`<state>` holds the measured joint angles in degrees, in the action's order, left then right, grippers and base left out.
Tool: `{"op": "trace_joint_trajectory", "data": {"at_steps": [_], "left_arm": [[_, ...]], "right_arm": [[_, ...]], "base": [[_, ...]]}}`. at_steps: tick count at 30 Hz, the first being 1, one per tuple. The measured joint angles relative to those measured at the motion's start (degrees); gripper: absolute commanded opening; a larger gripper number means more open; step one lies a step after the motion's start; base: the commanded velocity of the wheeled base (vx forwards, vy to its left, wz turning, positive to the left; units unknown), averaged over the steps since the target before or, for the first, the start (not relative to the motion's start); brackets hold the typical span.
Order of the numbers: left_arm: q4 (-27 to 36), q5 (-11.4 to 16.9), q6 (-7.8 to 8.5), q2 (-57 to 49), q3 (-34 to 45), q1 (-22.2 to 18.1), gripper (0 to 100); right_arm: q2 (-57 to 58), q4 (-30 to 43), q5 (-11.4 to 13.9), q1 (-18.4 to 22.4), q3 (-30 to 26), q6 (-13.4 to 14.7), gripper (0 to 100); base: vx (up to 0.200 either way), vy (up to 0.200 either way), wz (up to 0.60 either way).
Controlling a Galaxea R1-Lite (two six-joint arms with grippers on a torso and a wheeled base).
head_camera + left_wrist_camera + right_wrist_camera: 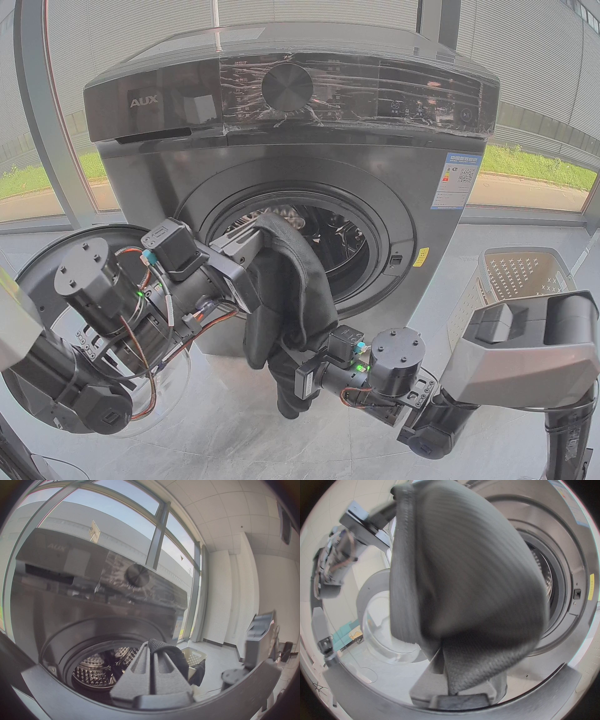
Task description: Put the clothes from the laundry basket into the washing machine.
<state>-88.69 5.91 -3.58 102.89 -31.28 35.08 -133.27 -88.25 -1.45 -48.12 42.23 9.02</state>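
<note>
Head view: the washing machine (281, 181) stands with its door (119, 234) swung open to the robot's left. A dark garment (294, 287) hangs across the drum mouth. The left gripper (250, 240) holds its top edge at the rim. The right gripper (299, 357) takes the lower folds beneath. Judged purpose: one arm lifts and the other gathers the trailing cloth, so the whole piece can go in. The laundry basket (519, 275) sits on the floor to the right, well apart from both grippers.

Left wrist view: the left gripper (152, 655) has its jaws together, with a fold of the garment (175, 661) pinched at the tips. The drum (93, 670) lies just beyond.

Right wrist view: the garment (475, 573) drapes over the right gripper (445, 662). Its jaws are clamped on cloth that runs down between them, and the fingertips are covered. The garment's tail is not yet inside the drum.
</note>
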Motion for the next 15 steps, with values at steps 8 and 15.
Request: {"op": "trace_joint_trajectory", "data": {"at_steps": [8,15], "left_arm": [[0.0,-4.2,0.24,7.9,-1.6,-4.0,0],[0.0,-4.3,0.26,11.2,-1.8,-6.1,100]], "right_arm": [[7.0,0.0,-0.1,-2.5,-5.7,0.8,0],[8.7,0.0,0.0,-2.5,-6.4,0.9,0]], "base": [[0.000,0.000,0.00],[0.000,0.000,0.00]]}}
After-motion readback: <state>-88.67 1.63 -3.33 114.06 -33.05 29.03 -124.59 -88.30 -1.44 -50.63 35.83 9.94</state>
